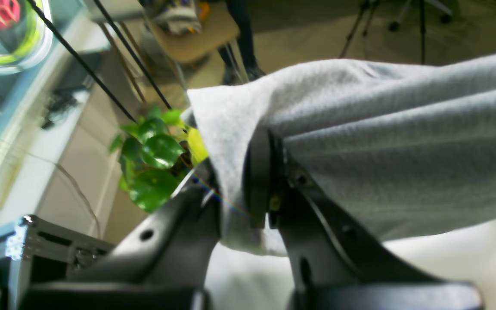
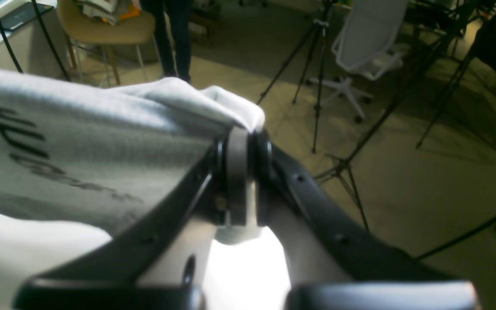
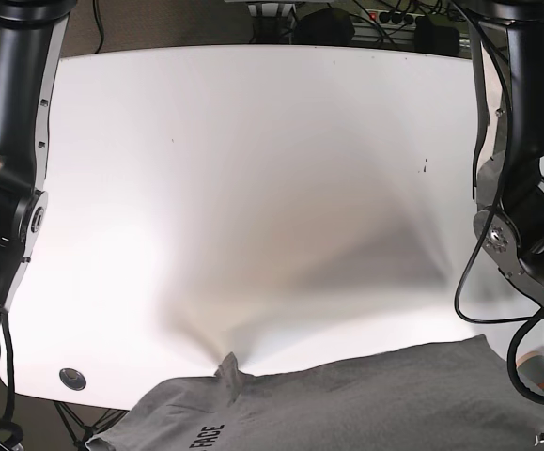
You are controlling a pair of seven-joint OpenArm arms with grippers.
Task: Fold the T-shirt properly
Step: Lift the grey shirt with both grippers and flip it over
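The heather-grey T-shirt (image 3: 347,404) hangs stretched across the bottom of the base view, over the near edge of the white table (image 3: 272,169), with black lettering (image 3: 206,437) low on its left. Both grippers are below the base view's frame. In the left wrist view my left gripper (image 1: 239,189) is shut on a bunched edge of the T-shirt (image 1: 381,142), which stretches off to the right. In the right wrist view my right gripper (image 2: 241,172) is shut on a corner of the T-shirt (image 2: 80,146), which stretches to the left with the black lettering (image 2: 24,146) showing.
The two arms stand at the table's sides, the arm with the right wrist camera (image 3: 8,188) and the arm with the left wrist camera (image 3: 520,188). A round grommet (image 3: 71,379) sits near the table's front left. Beyond the table are a green plant (image 1: 153,159), a tripod (image 2: 317,64) and a white chair (image 2: 368,34).
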